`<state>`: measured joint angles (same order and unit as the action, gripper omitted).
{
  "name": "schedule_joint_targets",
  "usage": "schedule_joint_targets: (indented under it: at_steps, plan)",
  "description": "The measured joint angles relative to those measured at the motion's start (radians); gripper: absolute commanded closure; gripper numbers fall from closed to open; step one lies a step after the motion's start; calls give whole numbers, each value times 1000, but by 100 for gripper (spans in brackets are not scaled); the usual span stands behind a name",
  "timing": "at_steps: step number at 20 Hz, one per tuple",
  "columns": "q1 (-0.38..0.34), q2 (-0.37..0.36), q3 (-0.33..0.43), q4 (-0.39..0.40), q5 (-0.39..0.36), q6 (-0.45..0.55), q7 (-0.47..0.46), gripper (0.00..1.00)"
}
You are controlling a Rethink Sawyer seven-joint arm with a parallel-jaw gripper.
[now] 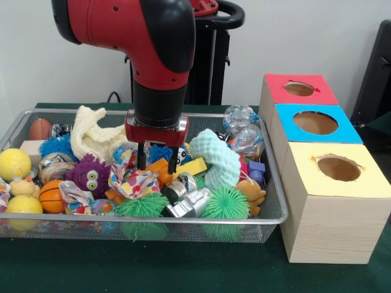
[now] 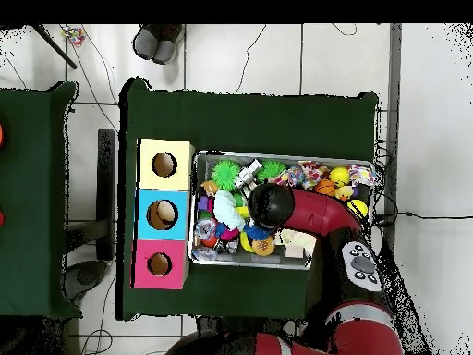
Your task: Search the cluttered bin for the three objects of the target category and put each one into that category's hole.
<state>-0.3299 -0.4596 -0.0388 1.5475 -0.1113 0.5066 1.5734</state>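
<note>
The silver wire-mesh bin [image 1: 276, 183] sits on the green table, full of toys; it also shows in the overhead view [image 2: 197, 208]. My gripper [image 1: 157, 162] hangs open over the bin's middle, its fingertips just above an orange block. One polka-dot cloth bunch [image 1: 137, 180] lies just in front of and left of the fingertips. A second one [image 1: 74, 197] lies near the front left. A third [image 1: 123, 157] peeks out left of the gripper. The yellow box's hole [image 1: 338, 168] is at the near right, outside the bin, and shows in the overhead view [image 2: 164, 165]. In the overhead view the arm hides the gripper.
The blue-faced box [image 1: 316, 122] and red-faced box [image 1: 299, 89] stand behind the yellow one. A cream knitted cloth [image 1: 90, 135], a teal sponge toy [image 1: 217, 160], a purple monster [image 1: 91, 174] and green spiky balls [image 1: 226, 204] crowd around the gripper.
</note>
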Motion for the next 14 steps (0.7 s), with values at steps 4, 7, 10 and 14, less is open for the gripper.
schedule_joint_targets:
  at_steps: [4,7,10,14]
  plan:
    - [0,-3,0,0,0,0,0,0]
    - [0,-7,0,0,0,0,0,0]
    - [-1,-8,1,0,0,0,0,0]
    - [-8,-7,4,-5,0,0,0,0]
